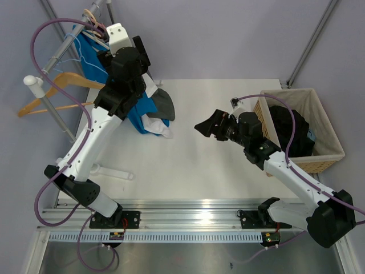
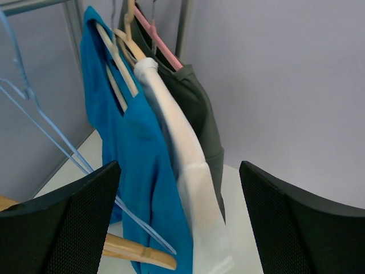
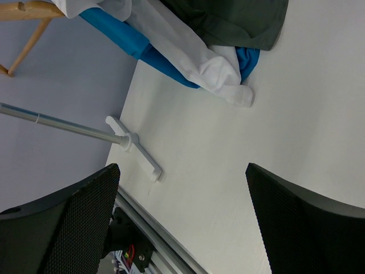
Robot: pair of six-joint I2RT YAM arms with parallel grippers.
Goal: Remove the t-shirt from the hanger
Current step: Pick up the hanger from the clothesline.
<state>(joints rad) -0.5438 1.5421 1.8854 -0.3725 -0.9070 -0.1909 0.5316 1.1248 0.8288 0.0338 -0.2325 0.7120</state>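
Your left gripper (image 2: 179,168) has its fingers apart, holding nothing. It is raised at the far left and faces the clothes rack (image 1: 56,114). Just ahead, the blue t-shirt (image 2: 137,165) hangs on a wooden hanger (image 2: 118,65). A white shirt (image 2: 182,142) and a dark grey shirt (image 2: 202,108) hang to its right. Your right gripper (image 3: 182,171) is also spread wide and empty, above the white table (image 1: 205,171), left of a basket (image 1: 328,128).

White links (image 1: 94,137), black joints (image 1: 122,68), purple cables (image 1: 293,134), mesh-textured pincer fingers (image 2: 63,228).
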